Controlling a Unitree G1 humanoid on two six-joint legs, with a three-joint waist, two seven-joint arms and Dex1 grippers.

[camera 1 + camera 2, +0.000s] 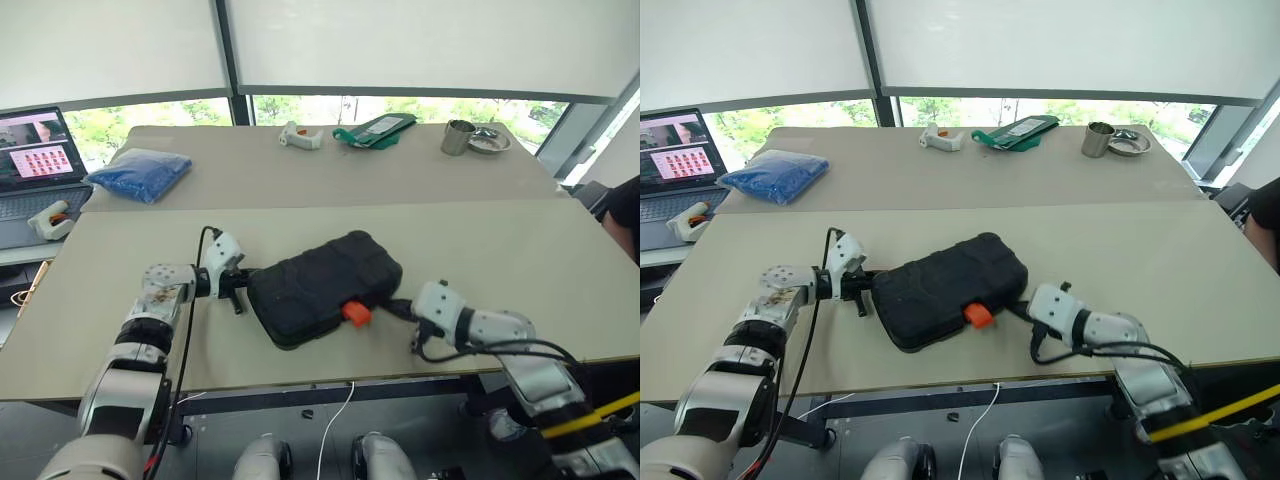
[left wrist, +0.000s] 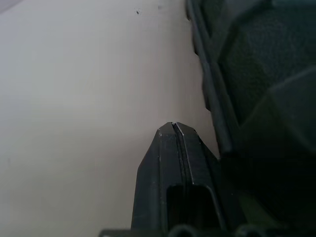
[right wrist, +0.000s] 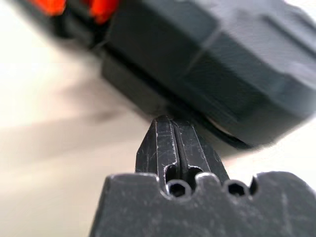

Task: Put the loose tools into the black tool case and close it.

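Note:
The black tool case (image 1: 325, 285) lies with its lid down on the near table, turned at an angle, its orange latch (image 1: 356, 313) facing the front edge. My left gripper (image 1: 238, 292) is shut, and its tip is against the case's left end; in the left wrist view the fingertips (image 2: 174, 126) sit right beside the case's rim (image 2: 212, 98). My right gripper (image 1: 395, 305) is also shut and points at the case's right front side, just right of the latch. In the right wrist view its tip (image 3: 171, 120) is at the case's lower edge (image 3: 148, 96). The loose tools are out of view.
The far table holds a blue bag (image 1: 140, 172), a white gadget (image 1: 300, 135), a green pouch (image 1: 375, 128), a metal cup (image 1: 457, 137) and a metal dish (image 1: 490, 141). A laptop (image 1: 35, 165) stands at the left. A person's dark sleeve (image 1: 625, 215) shows at the right edge.

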